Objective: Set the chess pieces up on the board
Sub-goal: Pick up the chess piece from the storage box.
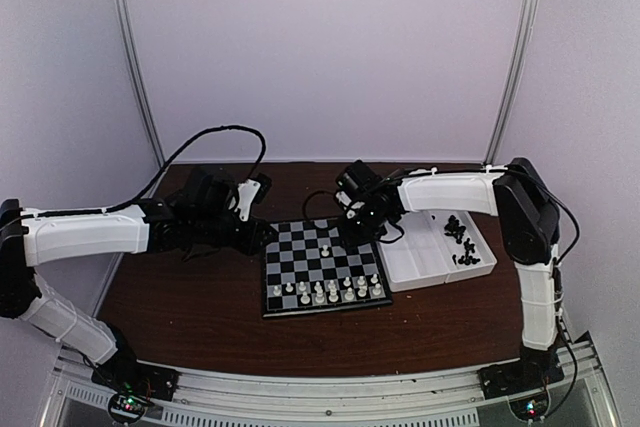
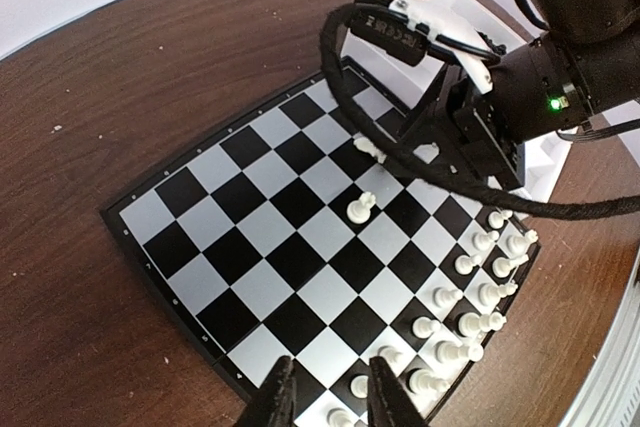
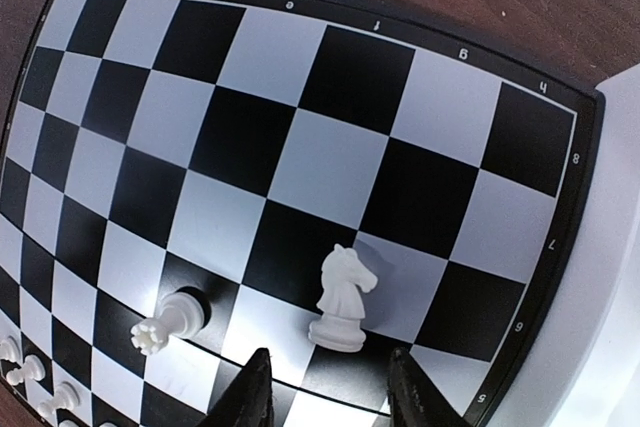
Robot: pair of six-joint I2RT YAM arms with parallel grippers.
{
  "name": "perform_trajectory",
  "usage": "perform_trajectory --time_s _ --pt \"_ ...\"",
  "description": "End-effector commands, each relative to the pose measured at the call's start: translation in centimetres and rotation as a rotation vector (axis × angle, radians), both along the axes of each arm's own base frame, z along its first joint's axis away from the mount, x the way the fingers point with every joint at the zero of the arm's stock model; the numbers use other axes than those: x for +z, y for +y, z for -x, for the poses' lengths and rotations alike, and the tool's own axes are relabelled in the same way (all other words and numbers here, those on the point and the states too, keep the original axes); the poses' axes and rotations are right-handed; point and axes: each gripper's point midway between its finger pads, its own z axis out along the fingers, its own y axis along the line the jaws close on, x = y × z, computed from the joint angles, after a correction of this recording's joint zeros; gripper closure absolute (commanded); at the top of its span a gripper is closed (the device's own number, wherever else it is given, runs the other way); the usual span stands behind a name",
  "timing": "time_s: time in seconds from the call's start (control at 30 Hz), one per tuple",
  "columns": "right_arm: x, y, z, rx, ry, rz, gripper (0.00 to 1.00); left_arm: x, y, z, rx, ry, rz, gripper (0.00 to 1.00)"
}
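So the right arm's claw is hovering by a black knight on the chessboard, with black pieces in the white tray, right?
Not quite: the knight is white, not black, as the right wrist view shows. The right gripper does hover by it on the chessboard, and black pieces lie in the white tray.

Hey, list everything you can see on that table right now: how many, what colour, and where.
board: one, black and pale checks, table centre.
white chess pieces: roughly sixteen, most in the board's two near rows, one mid-board.
knight: one, white, just ahead of the right gripper.
black chess pieces: a heap, count unclear, tray's right compartment.
tray: one, white, beside the board's right edge.
table: one, dark brown.
left gripper: open, empty, at the board's left edge.
right gripper: open, empty, over the board's far right.
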Motion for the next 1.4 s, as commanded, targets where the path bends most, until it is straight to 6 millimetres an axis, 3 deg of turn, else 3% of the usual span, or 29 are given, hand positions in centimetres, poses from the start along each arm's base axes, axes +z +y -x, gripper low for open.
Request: perform_trajectory --time_s 0.0,0.5,0.87,0.93,1.17,1.37 --pt "-0.1 0.2 -0.9 0.000 -0.003 0.000 0.61 0.8 0.2 0.0 0.004 -0.032 0.008 0.74" --pt "-1.0 0.3 -1.3 0.011 0.001 0.018 0.73 0.9 0.3 -0.1 0.008 -0.036 0.001 0.74" --pt "-1.6 -0.1 -1.5 0.003 0.013 0.029 0.74 1.1 0.2 -0.2 0.003 -0.037 0.001 0.74" --pt "-1.5 -0.1 -1.6 0.004 0.011 0.028 0.79 1.1 0.1 -0.2 0.002 -0.036 0.002 0.74" --pt "1.2 -0.3 -1.4 0.018 -0.055 -0.015 0.83 1.4 -0.1 -0.2 0.003 -0.031 0.014 0.73" --pt "5.2 -1.2 -0.8 0.027 -0.161 -0.079 0.84 3.9 -1.6 -0.1 -0.038 -0.011 0.085 0.60"
